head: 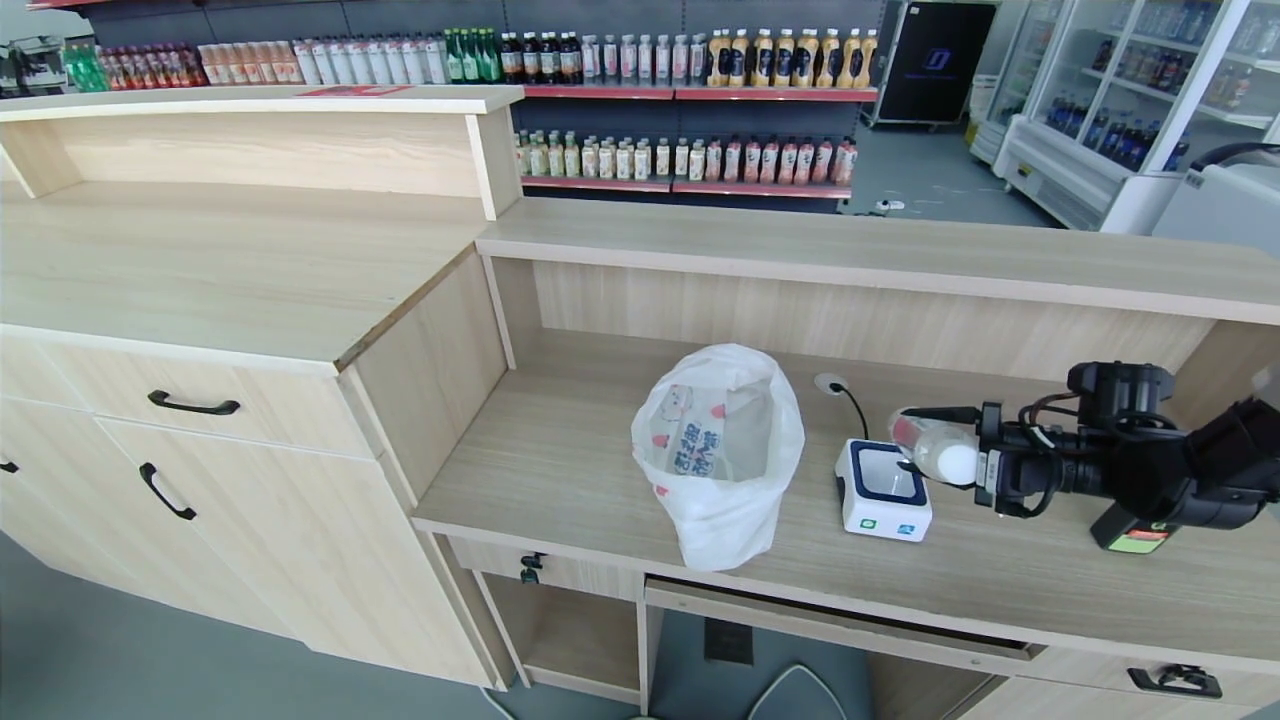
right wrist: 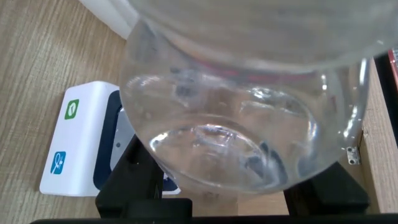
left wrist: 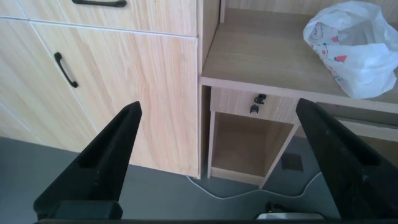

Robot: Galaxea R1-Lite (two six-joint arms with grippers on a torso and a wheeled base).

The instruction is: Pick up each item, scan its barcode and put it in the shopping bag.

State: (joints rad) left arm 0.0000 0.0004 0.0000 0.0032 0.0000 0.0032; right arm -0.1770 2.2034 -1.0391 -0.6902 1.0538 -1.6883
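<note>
My right gripper (head: 910, 440) is shut on a clear plastic bottle (head: 935, 450) with a pink label, held on its side just above the white barcode scanner (head: 882, 490) on the lower desk. In the right wrist view the bottle's see-through body (right wrist: 236, 112) looms close, with the scanner (right wrist: 81, 143) under it and black fingers (right wrist: 134, 193) at either side. The white shopping bag (head: 718, 450) stands open left of the scanner, something printed inside it. My left gripper (left wrist: 217, 162) hangs open with nothing in it, held up well above desk height, the bag (left wrist: 351, 50) far off.
A taller counter with cupboard doors (head: 250, 500) rises left of the desk (head: 560, 470). A raised ledge (head: 880, 250) runs behind it. The scanner's cable goes into a hole (head: 830, 382). A black device (head: 1135, 530) lies under my right arm. Drink shelves (head: 690, 100) stand beyond.
</note>
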